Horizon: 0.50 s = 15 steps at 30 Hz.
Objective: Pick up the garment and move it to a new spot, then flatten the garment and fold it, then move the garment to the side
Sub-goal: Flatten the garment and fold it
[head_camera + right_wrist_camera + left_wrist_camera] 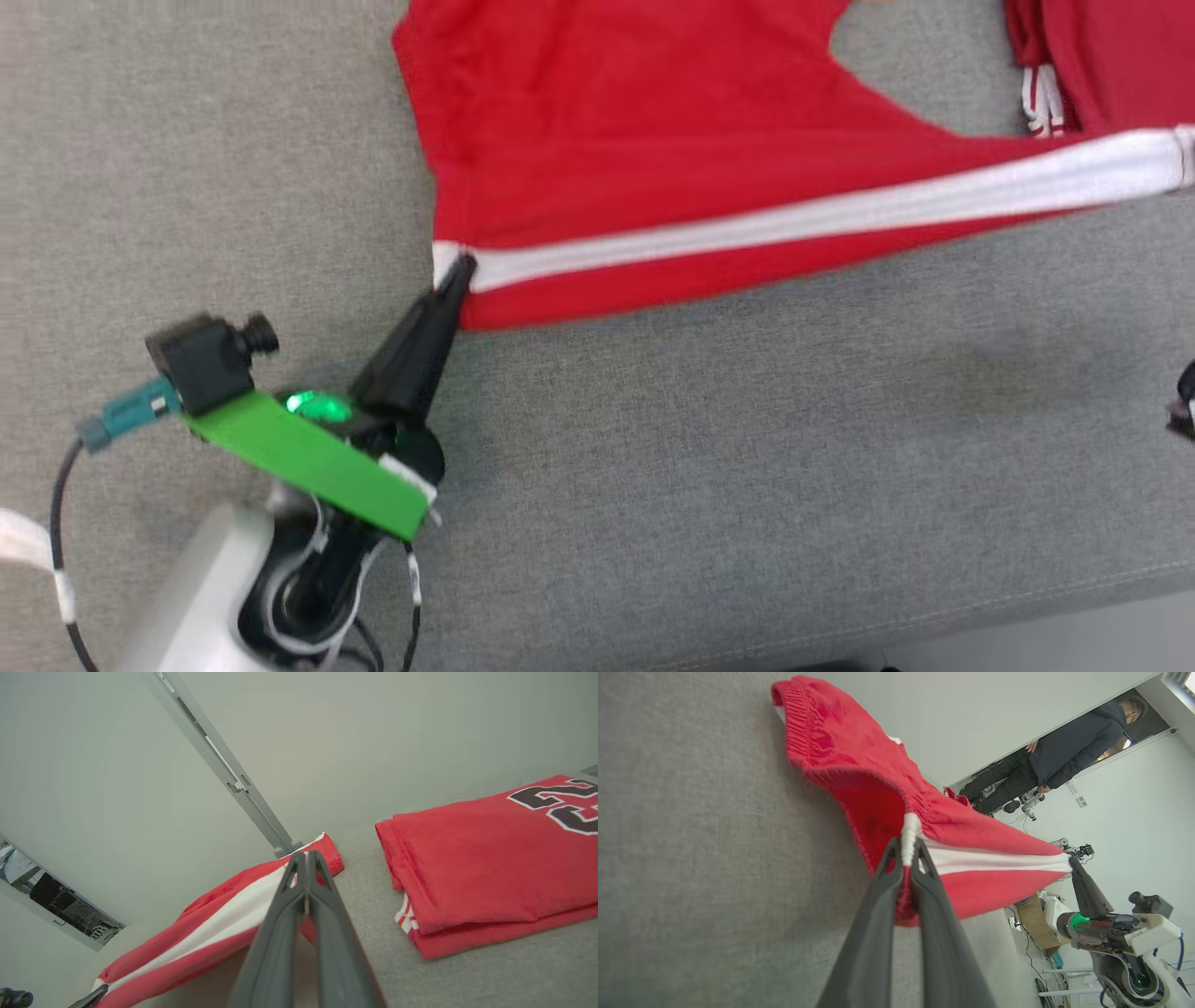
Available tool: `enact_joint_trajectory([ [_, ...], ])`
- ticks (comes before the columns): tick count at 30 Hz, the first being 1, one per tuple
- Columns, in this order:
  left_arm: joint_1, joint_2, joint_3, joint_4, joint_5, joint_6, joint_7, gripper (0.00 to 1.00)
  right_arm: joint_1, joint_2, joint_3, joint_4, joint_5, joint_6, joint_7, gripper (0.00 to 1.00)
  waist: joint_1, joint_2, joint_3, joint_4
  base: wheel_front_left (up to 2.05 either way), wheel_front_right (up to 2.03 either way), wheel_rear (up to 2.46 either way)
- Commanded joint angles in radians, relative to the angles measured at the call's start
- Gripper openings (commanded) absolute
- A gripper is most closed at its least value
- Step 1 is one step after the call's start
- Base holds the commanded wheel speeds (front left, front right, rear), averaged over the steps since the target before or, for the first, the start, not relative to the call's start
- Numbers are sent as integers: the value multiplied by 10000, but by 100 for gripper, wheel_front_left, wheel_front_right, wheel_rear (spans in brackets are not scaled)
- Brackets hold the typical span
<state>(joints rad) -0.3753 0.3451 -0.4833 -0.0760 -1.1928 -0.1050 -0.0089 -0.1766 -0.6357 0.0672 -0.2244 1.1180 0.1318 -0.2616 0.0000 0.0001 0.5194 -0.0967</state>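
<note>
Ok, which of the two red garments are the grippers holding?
The red shorts with the white side stripe, stretched between the left gripper and right gripper; the folded numbered jersey lies untouched.

Light is soft, even and fairly bright in all three views. In the head view the garment (653,140) smears with motion blur toward its right end, and a faint shadow lies on the grey fabric surface (971,373). The wide-angle wrist views warp shapes near their edges, and the close fingers (868,952) look soft and unfocused
</note>
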Motion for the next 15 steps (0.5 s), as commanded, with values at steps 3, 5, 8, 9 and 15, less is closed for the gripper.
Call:
enact_joint_trajectory([
  [3, 1362, 409, -122, -767, -135, 320, -23, 0, 1466, 138, -508, -601, 221, -23, -44, 0, 0, -1, -1251, 244, 0, 0, 0],
  [5, 1951, 551, -161, -1277, -158, 531, -53, 0, 2315, 58, -669, -949, 220, -23, -44, 0, 0, -1, -1398, 354, 0, 0, 0],
  [8, 2619, 788, -214, -1988, -130, 898, 10, 0, 3308, -38, -1022, -1426, 138, -23, -44, 0, 0, -1, -1523, 528, 0, 0, 0],
  [9, 2813, 826, -199, -2225, -228, 1050, 32, 0, 3583, -74, -1182, -1560, 36, -23, -44, 0, 0, -1, -1551, 575, 0, 0, 0],
  [15, 2751, 628, 247, -2833, -835, 1887, 167, 0, 3575, -586, -1373, -1359, -708, -29, -46, 0, 0, -1, -1429, 816, 0, 0, 0],
])
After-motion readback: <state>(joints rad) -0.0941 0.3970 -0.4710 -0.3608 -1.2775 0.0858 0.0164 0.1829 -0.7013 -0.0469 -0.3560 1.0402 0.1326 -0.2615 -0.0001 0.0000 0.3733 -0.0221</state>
